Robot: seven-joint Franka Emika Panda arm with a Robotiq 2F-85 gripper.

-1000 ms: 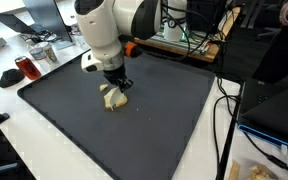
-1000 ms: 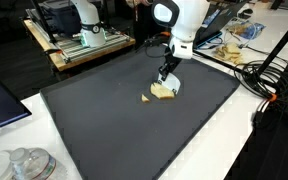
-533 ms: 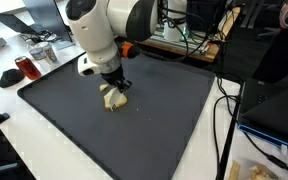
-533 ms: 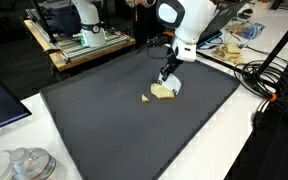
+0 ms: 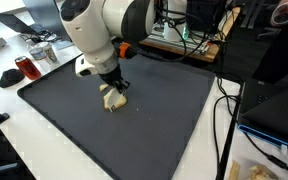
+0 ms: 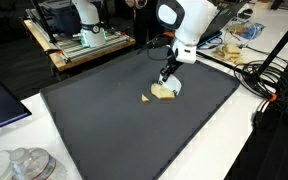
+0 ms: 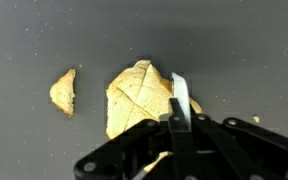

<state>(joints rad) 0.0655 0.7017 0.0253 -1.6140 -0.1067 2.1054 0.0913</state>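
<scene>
A tan, scored piece of bread [image 7: 134,95] lies on a dark grey mat [image 5: 169,115], with a small cut-off wedge [image 7: 64,90] apart to its left. My gripper [image 7: 177,125] is shut on a thin white blade [image 7: 180,95] whose tip reaches over the right side of the bread. In both exterior views the gripper [image 5: 117,86] [image 6: 166,78] points down right above the bread [image 5: 112,99] [image 6: 164,92], and the small wedge [image 6: 146,98] sits beside it. Whether the blade touches the bread cannot be told.
White table surrounds the mat [image 6: 114,125]. A red can [image 5: 27,68] stands off one corner, and cables [image 5: 224,120] run along one side. A glass jar [image 6: 24,165], a wooden stand with another robot [image 6: 84,42] and tangled cords [image 6: 249,75] border the mat.
The arm's upper links have swung slightly sideways. The gripper stays shut at the same spot over the bread, and the bread pieces have not moved.
</scene>
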